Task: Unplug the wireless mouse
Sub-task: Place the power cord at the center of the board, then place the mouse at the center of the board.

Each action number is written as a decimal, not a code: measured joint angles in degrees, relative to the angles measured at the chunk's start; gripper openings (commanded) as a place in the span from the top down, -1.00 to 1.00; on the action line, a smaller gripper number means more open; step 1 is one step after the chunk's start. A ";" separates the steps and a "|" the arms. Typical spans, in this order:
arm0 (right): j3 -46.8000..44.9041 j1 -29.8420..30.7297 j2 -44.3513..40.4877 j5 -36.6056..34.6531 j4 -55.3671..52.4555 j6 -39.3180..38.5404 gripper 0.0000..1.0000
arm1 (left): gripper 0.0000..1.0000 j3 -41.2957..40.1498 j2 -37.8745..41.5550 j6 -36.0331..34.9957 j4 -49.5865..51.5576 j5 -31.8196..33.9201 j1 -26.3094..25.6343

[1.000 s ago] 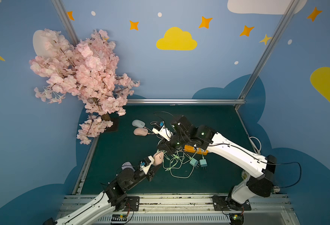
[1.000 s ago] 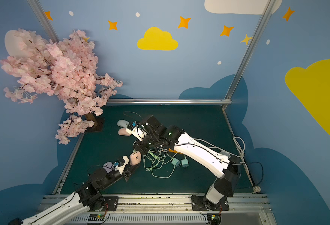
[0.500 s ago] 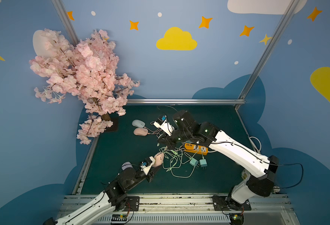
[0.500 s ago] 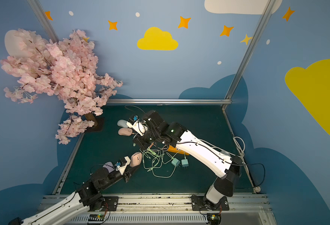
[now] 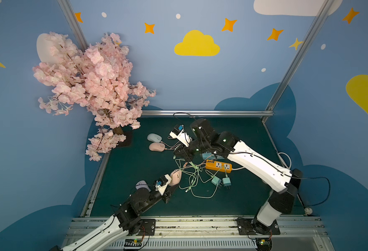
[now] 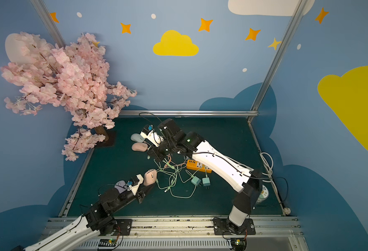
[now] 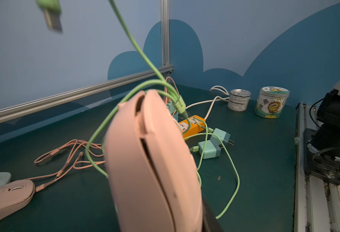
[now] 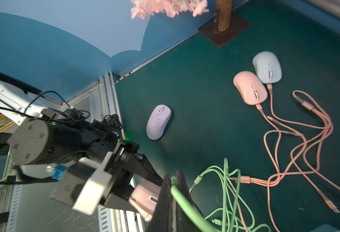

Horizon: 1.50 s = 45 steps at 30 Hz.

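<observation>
- While the left gripper [image 5: 170, 181] clamps a pink mouse [image 7: 151, 160] on edge, raised off the mat [image 5: 135, 169] near the front, the right gripper [image 8: 172, 196] is pinched tight on a green cable [image 7: 101, 128] just beside it.
- Risk: that cable loops over the mouse's nose, so a hard pull by the right arm could twist the mouse out of the left fingers rather than free the plug.
- Risk: the green cable runs into a tangle with a pink cable [image 8: 245, 178] by the orange power strip [image 5: 219, 166]; a long pull may drag the strip and the chargers [image 7: 209, 149] along.
- Whether the plug sits in the mouse or is out cannot be told; the socket end is hidden in every view.
- The left wrist view alone shows the loop round the mouse and a blurred green plug [image 7: 51, 18] dangling above.
- The right wrist view alone shows the pinch itself, and gives the clearest look at a lilac mouse [image 8: 158, 122], a second pink mouse [image 8: 249, 88] and a pale blue mouse [image 8: 267, 67] lying on the mat.
</observation>
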<state>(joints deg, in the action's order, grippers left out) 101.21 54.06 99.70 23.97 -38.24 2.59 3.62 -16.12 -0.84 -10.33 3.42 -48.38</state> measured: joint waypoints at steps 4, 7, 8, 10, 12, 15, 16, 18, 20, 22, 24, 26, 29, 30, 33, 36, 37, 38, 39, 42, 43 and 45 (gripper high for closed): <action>-0.66 -0.55 6.69 3.34 2.58 2.58 1.00 | 0.55 -0.04 5.84 -0.26 2.62 -1.33 0.00; -1.05 -0.61 10.45 4.70 4.00 4.59 1.00 | 0.58 -0.48 12.61 -0.87 4.02 -2.95 0.00; -1.09 -0.63 11.23 5.03 4.35 5.05 1.00 | 0.60 -0.59 14.10 -1.14 4.20 -3.52 0.00; -1.16 -0.79 12.98 6.14 5.55 6.34 1.00 | 0.61 -0.59 14.95 -1.51 4.28 -4.63 0.00; -1.16 -0.96 14.43 7.45 6.84 7.69 1.00 | 0.61 -0.61 14.71 -1.81 4.76 -5.53 0.00; -1.51 -1.22 16.79 9.92 10.19 10.40 1.00 | 0.61 -0.66 14.97 -2.01 5.25 -6.34 0.00; -2.12 -1.25 17.68 11.04 11.89 11.61 1.00 | 0.61 -0.66 15.21 -2.16 5.42 -6.38 0.00; -3.63 -1.33 19.39 13.25 15.13 14.36 0.97 | 0.60 -0.68 15.47 -2.32 5.68 -6.36 0.00; -4.74 -1.44 21.33 16.11 17.90 16.92 0.67 | 0.60 -0.68 15.50 -2.36 5.95 -6.21 0.00; -5.60 -1.46 22.91 18.64 19.85 18.71 -0.72 | 0.61 -0.68 15.50 -2.16 6.51 -5.75 0.00; -6.88 -1.77 22.84 20.24 20.46 19.41 -0.77 | 0.62 -0.68 15.50 -1.31 7.52 -4.72 0.00; -7.72 -1.99 21.29 21.00 20.22 18.99 -0.78 | 0.63 -0.68 15.47 -0.24 8.31 -3.85 0.00; -9.07 -3.17 15.30 20.94 18.78 17.53 -0.81 | 0.64 -0.68 15.47 2.03 8.48 -2.19 0.00; -9.84 -3.93 11.80 20.76 18.27 16.96 -0.81 | 0.66 -0.68 15.47 3.10 8.55 -1.14 0.00; -12.41 -6.62 0.50 19.61 17.94 15.63 -0.81 | 0.65 0.00 15.04 6.38 10.05 2.27 0.09; -16.37 -9.64 -10.54 18.23 18.58 14.64 -0.81 | 0.67 3.23 10.21 9.62 11.98 3.98 1.07; -18.01 -10.49 -13.51 17.75 18.75 14.38 -0.81 | 0.67 5.01 7.13 10.58 12.28 4.09 1.68; -19.98 -11.32 -16.39 17.16 18.88 14.03 -0.82 | 0.70 6.91 3.52 11.52 12.46 3.91 2.49; -22.08 -12.02 -18.78 16.65 18.99 13.84 -0.82 | 0.76 9.01 -0.81 12.46 12.44 3.45 3.58; -28.22 -13.70 -22.86 15.04 18.93 13.44 -0.86 | 0.76 14.21 -13.99 15.21 11.15 0.72 7.89; -30.05 -14.14 -23.47 14.34 18.95 13.40 -0.86 | 0.74 15.17 -17.68 16.20 10.08 -0.66 9.75; -33.94 -15.04 -24.06 12.83 18.78 13.55 -0.86 | 0.69 16.00 -24.85 18.78 7.37 -4.17 14.88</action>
<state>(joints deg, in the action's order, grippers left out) 67.26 39.03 75.64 36.80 -19.46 16.14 19.62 -40.97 17.93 -2.96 -0.75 -33.50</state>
